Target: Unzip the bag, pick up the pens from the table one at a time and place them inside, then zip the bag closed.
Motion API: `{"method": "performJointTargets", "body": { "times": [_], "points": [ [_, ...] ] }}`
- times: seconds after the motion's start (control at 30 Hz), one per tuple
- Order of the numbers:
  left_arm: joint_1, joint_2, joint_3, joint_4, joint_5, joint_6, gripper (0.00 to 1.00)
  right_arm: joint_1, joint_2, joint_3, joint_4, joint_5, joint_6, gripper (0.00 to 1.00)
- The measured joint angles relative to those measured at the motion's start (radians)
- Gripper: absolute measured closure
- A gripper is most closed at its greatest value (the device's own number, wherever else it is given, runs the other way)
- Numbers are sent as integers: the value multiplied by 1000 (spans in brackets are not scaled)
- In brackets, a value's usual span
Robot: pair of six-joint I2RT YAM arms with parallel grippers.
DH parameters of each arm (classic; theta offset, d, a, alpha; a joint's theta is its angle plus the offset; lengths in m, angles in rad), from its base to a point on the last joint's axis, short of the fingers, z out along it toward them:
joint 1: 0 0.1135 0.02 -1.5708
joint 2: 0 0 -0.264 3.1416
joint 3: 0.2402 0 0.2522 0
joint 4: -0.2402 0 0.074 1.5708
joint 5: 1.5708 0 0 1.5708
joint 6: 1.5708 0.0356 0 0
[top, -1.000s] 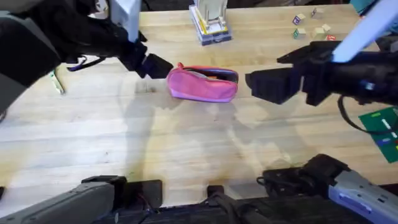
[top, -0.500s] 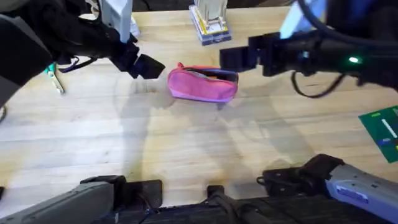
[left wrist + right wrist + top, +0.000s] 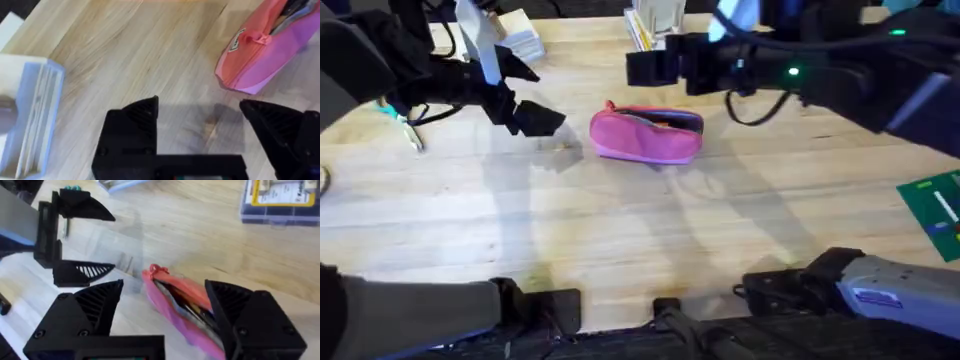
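Since a second ago the right pincer [image 3: 638,68] swung across to hover just behind the oblong pink fabric pouch [image 3: 646,134], while the left pincer [image 3: 525,112] backed off a bit. Pouch lies lengthwise across the light wooden table [image 3: 620,230], zipper partly open, red pull tab [image 3: 156,270] toward the left arm. Both pincers are spread wide, holding nothing.

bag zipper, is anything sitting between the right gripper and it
Nothing visible. The right gripper hangs open over the bag, and in its wrist view the unzipped mouth and red pull tab lie bare between its fingers. The left gripper, also open, sits off the tab end, apart from the bag.
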Motion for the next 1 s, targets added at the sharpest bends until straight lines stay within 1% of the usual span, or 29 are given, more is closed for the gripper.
{"method": "performJointTargets", "body": {
  "times": [0.13, 0.27, 0.3, 0.33, 0.43, 0.53, 0.73, 0.9, 1.0],
  "points": [
    [2, 24, 0, 0, 62, 55, 8, 9, 65, 0, 98, -3, 4, 4],
    [1, 52, 0, -6, 100, 91, 7, 9, 133, 0, 176, -5, 29, 4],
    [1, 81, 0, -66, 135, 167, 7, 10, 181, 0, 218, -6, 50, 4],
    [1, 90, 0, -88, 143, 199, 7, 11, 194, 0, 226, -6, 54, 4],
    [0, 113, 0, -131, 163, 278, 7, 15, 227, 0, 237, -6, 62, 4],
    [0, 129, 0, -150, 170, 325, 8, 21, 251, 0, 245, -6, 68, 4],
    [0, 139, 0, -147, 182, 363, 7, 59, 322, 0, 285, -6, 75, 4],
    [0, 139, 0, -146, 184, 372, 8, 92, 375, 0, 300, -6, 110, 4],
    [0, 139, 0, -146, 185, 374, 6, 97, 393, 0, 302, -6, 145, 4]
  ]
}}
